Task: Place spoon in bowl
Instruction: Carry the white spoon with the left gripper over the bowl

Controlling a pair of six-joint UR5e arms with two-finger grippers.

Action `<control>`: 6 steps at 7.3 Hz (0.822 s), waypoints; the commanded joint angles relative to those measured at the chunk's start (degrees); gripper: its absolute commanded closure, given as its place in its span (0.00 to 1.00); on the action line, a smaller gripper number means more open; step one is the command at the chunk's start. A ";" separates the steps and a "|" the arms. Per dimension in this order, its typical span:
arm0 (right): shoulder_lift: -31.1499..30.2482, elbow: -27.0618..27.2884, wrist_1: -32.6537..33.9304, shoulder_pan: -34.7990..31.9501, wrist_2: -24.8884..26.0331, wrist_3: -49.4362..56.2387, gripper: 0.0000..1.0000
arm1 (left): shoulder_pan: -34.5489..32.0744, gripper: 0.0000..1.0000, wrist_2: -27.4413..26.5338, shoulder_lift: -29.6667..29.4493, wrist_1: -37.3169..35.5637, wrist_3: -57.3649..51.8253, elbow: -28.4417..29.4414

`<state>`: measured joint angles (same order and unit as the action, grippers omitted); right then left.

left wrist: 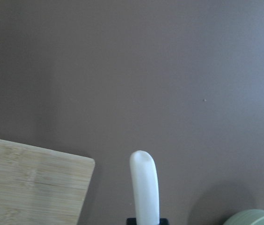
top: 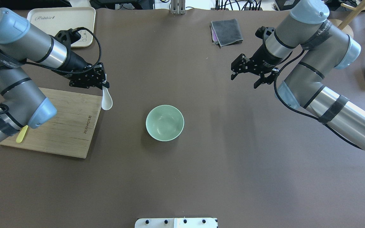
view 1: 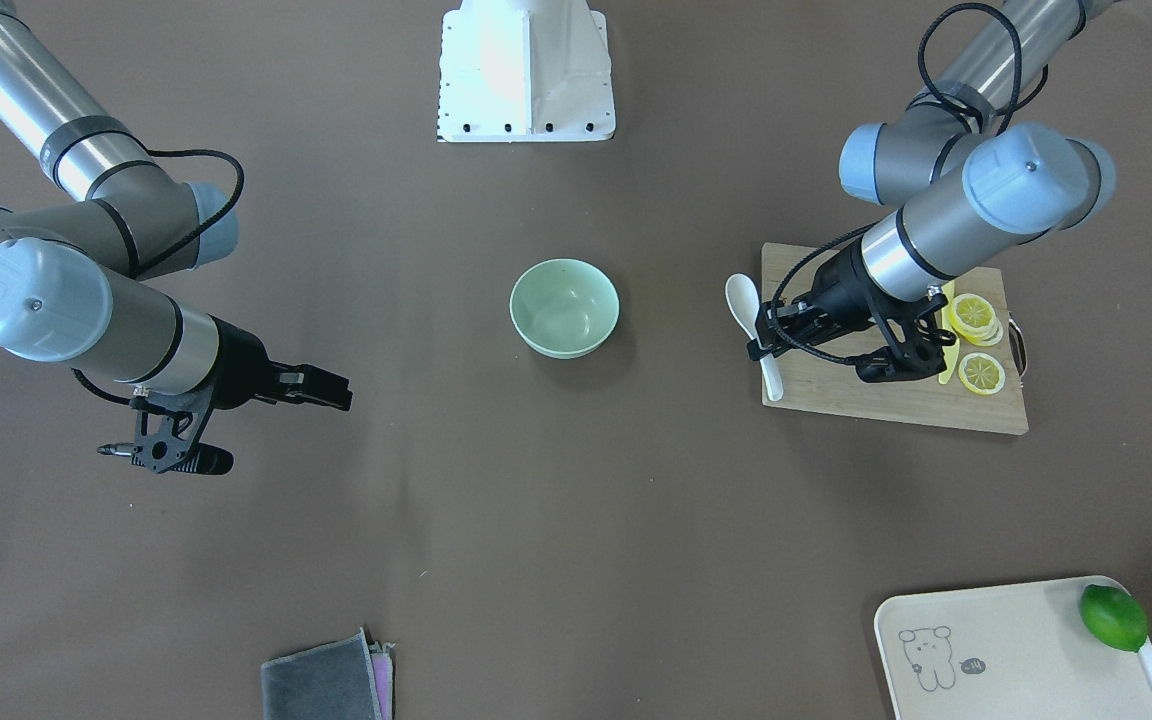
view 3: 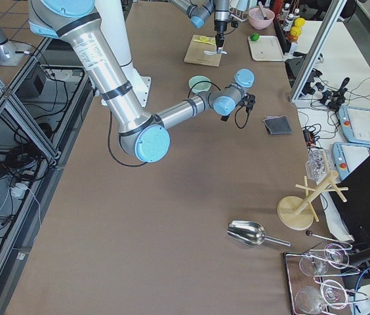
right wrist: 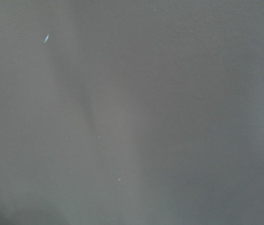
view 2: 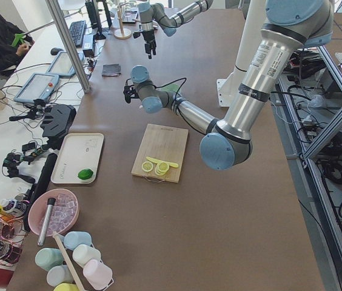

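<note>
White and glossy, the spoon [top: 107, 100] has a deep oval scoop and a short thick handle. The left gripper [top: 103, 85] pinches it by the handle, apart from the mint-green bowl [top: 164, 123], toward the wooden board [top: 68, 126], whose engraving is illegible. Beyond, a cream tray [top: 68, 17] reads "Rabbit". Across the bowl, the right gripper [top: 243, 80] hangs spread and holds nothing.

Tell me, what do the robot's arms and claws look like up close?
The left arm and right arm are silvery-grey metal tubes joined by rounded elbows with pale blue caps. Black bands ring the tubes, and a black cable loops toward each wrist. The left claw and right claw are small and black.
</note>
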<state>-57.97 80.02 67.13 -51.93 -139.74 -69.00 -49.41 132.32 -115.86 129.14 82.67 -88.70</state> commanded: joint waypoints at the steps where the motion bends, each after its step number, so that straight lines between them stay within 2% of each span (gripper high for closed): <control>1: -0.21 0.05 0.01 -0.02 0.00 0.00 0.00 | 5.44 1.00 -9.84 -3.12 6.48 14.39 0.55; 2: -0.21 0.05 0.01 -0.02 0.00 0.00 0.00 | 6.51 1.00 -14.94 -4.97 6.22 20.97 -0.41; 4: -0.21 0.22 0.01 -0.02 -0.09 0.00 0.00 | 8.09 1.00 -17.00 -5.16 5.60 22.44 -2.27; 6: -0.21 0.66 0.01 -0.11 -0.09 0.00 0.00 | 14.48 1.00 -24.17 -5.25 5.60 22.36 -2.35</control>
<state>-58.18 80.49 67.14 -52.00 -139.82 -68.99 -38.66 112.44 -121.01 134.76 104.90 -90.91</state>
